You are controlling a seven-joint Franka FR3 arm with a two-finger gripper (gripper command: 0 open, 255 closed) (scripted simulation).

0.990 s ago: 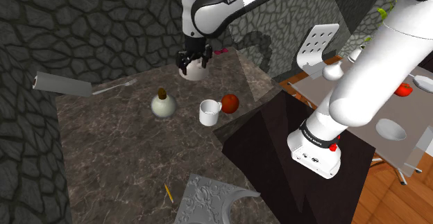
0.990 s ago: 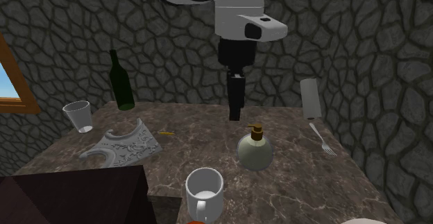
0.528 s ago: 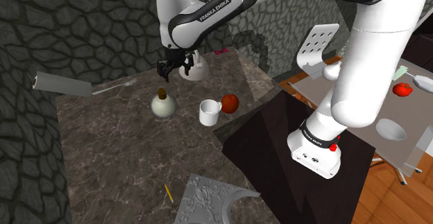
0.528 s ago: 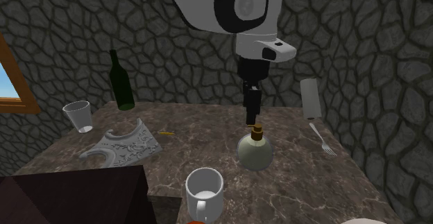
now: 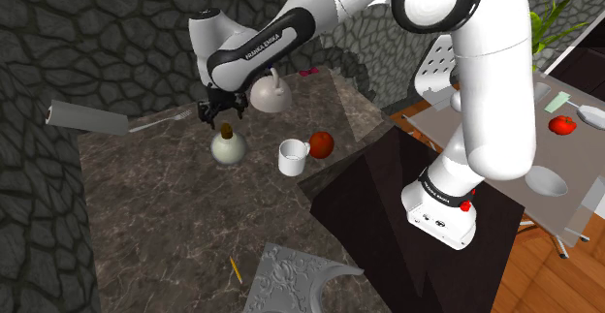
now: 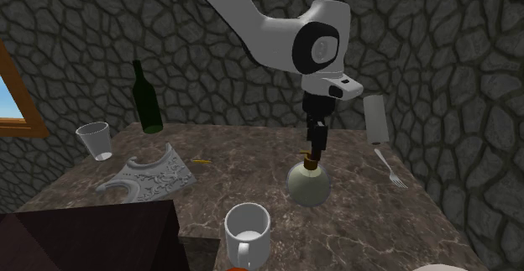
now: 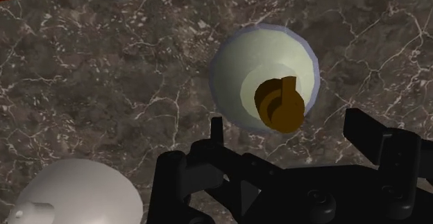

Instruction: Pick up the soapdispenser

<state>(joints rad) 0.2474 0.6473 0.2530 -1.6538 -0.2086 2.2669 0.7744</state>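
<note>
Dark marble tabletop (image 5: pixel 145 214) carries the soap dispenser (image 5: pixel 227 148), a round pale-green bottle with a brown pump. It stands upright between the fork (image 5: pixel 160 120) and the white mug (image 5: pixel 292 156), at the mug's left in the shoulder view. My gripper (image 5: pixel 219 113) hangs straight over it, pointing down, just above the pump. In the wrist view my fingers (image 7: pixel 216 129) stand apart, released, with the pump head showing between them and neither finger touching it. In the second exterior view my gripper's tip sits right at the pump's top; whether the two meet there I cannot tell. A red fruit (image 5: pixel 322 144) lies just beside the mug. A white jug (image 5: pixel 271 93) stands behind the soap dispenser, nearer the stone wall (image 5: pixel 116 30).
</note>
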